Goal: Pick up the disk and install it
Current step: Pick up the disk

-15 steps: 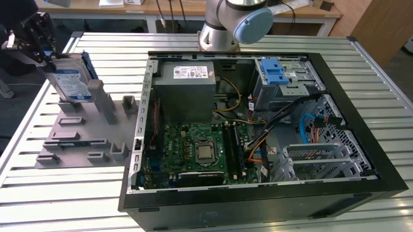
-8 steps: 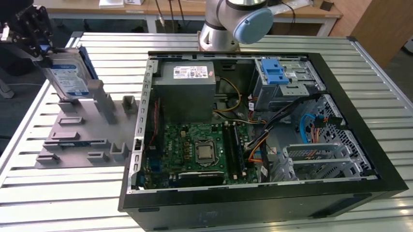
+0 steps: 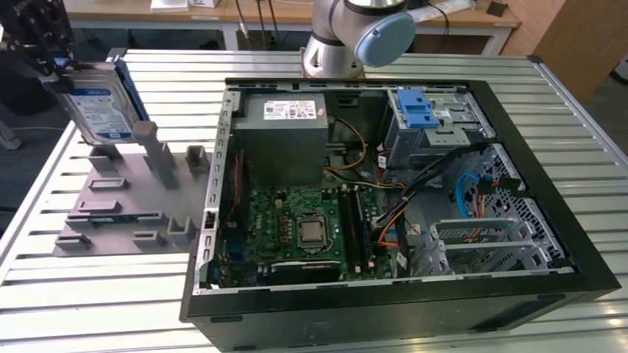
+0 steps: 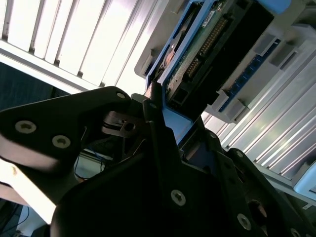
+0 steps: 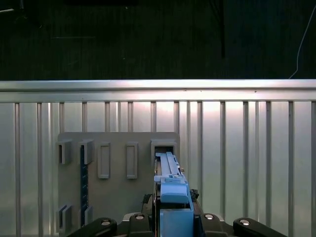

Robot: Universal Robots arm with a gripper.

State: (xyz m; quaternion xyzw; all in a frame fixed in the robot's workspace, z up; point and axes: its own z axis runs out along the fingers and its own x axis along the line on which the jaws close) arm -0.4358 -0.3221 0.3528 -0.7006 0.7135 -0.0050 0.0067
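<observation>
My gripper [image 3: 57, 68] is closed on the disk [image 3: 98, 107], holding it by its top end at the far corner of the table [image 3: 98, 309], on the exterior view's left. The disk hangs on edge and a little tilted, its white-and-blue label facing the exterior camera and its blue frame showing along the side. It hangs over the grey rack [image 3: 118, 198] that lies flat on the table, with its lower end close to the rack's tallest posts; I cannot tell whether it is touching them. In the first wrist view the disk [image 5: 170, 190] shows edge-on, a narrow blue and silver strip running from between my fingers towards an open slot [image 5: 163, 148] at the far end of the rack [image 5: 118, 197]. In the second wrist view my black fingers [image 4: 158, 143] press against the blue frame, and the green circuit board on the underside of the disk [image 4: 207, 44] faces the camera. The black computer case [image 3: 393, 309] lies open on its side just beside the rack, on the exterior view's right. Inside it are the grey power box [image 3: 284, 140], the green main board [image 3: 304, 228] and a metal drive cage with a blue latch [image 3: 420, 112].
</observation>
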